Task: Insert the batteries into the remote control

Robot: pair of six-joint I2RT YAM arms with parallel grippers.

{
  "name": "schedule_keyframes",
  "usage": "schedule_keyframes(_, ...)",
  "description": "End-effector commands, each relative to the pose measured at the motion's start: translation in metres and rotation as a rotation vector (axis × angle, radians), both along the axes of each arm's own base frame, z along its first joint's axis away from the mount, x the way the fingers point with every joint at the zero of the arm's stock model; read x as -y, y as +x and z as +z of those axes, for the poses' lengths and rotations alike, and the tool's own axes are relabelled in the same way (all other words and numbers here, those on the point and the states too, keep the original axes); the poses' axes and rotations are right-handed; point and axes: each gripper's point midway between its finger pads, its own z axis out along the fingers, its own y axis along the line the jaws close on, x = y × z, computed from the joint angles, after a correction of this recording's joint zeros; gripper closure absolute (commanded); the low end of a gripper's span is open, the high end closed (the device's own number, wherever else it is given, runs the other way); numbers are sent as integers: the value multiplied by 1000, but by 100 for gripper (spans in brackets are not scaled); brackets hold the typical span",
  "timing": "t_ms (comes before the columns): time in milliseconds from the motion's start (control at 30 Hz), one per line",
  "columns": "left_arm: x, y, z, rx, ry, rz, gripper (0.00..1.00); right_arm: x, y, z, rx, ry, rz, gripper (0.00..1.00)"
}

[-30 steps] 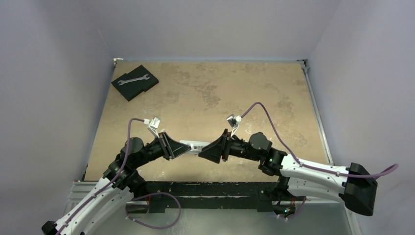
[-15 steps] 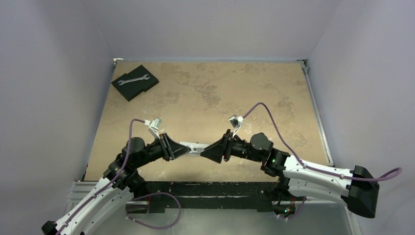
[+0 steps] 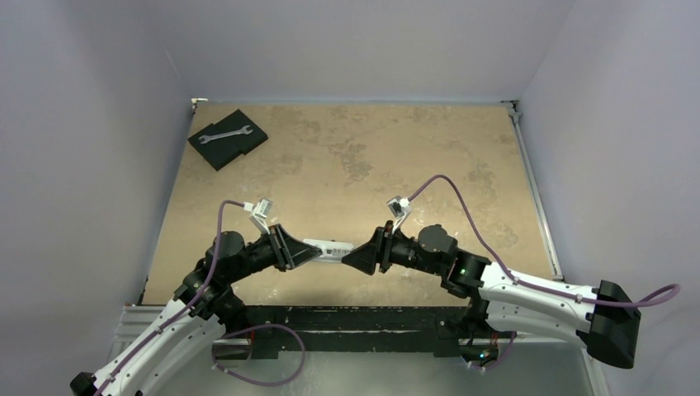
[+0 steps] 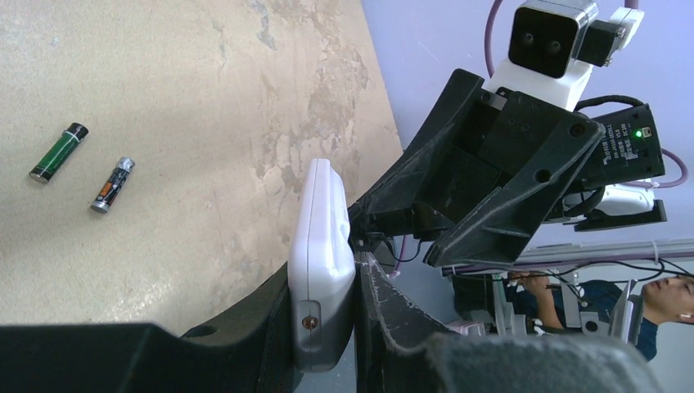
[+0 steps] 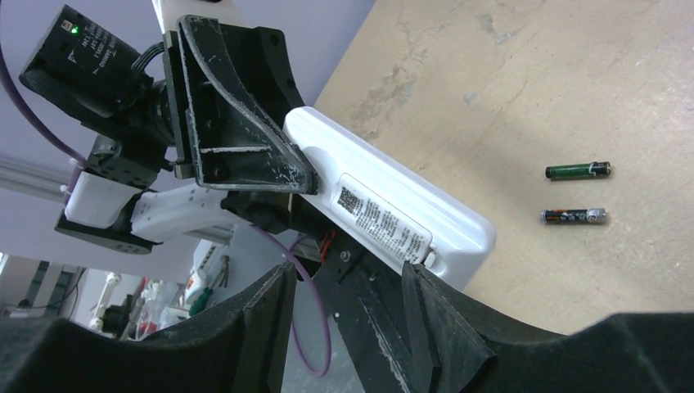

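Tan, mottled worktop carries the whole setup; both arms meet above it, close to the middle of the near edge.

**Left end effector**: clenched on one end of the remote. The wrist view shows that end seated between the two fingers and in contact with both.

**Remote:** white, slim, held clear of the worktop. It lies roughly parallel to the near edge and spans the gap between the two end effectors. Its printed label faces up, towards the overhead camera.

**Right end effector**: released. Its fingers stand apart, and nothing is seated in the gap between them. The fingertips sit right at the free end of the remote. The pictures do not show whether they touch it.

**Batteries:** a green battery and a black-and-orange battery lie flat on the bare worktop. They sit side by side, nearly parallel and slightly apart, and neither one touches the remote or an end effector. The overhead view does not show them, so their distance from the worktop edges cannot be told.

**Other items:** a wrench rests on a dark pad in the far left corner of the worktop, well apart from both arms.
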Motion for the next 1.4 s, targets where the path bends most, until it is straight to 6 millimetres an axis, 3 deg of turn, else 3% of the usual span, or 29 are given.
schedule_keyframes(0,2,0,30,57,-64,-5,100,-2,4,13,24,23,-22,42)
schedule_keyframes(1367,14,-7,33,34,-148,-77,100,-7,10,7,16,5,-50,41)
